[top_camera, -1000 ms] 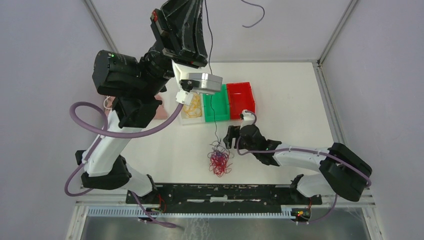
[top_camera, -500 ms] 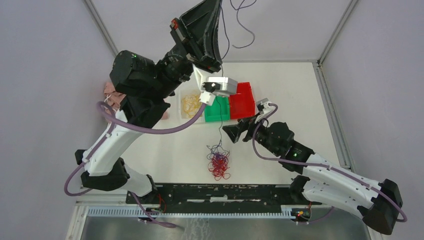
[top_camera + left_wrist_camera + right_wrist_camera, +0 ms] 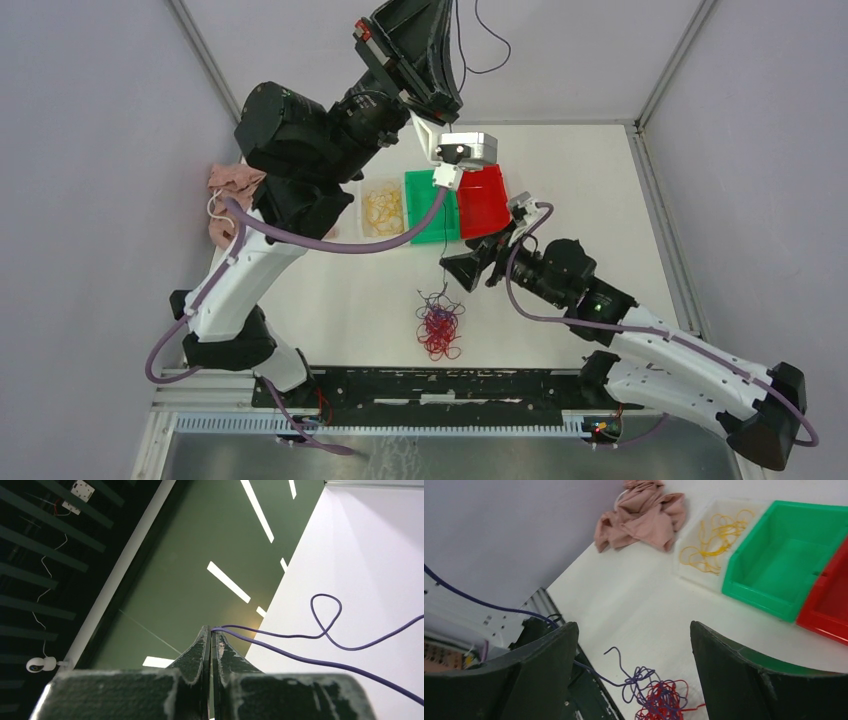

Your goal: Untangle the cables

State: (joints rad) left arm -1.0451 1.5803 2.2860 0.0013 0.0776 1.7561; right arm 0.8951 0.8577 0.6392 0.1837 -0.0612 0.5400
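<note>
I report my left end effector (image 3: 210, 630) held high, its fingers clamped together on one purple cable (image 3: 326, 632). My right end effector (image 3: 452, 268) stands wide apart over the bench (image 3: 340, 300), near the tangled red and purple cables (image 3: 438, 328).

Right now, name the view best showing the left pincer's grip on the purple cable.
Left wrist: the left pincer is shut on the purple cable, close up. Top external shows it hanging down; right wrist only its run into the tangle.
</note>
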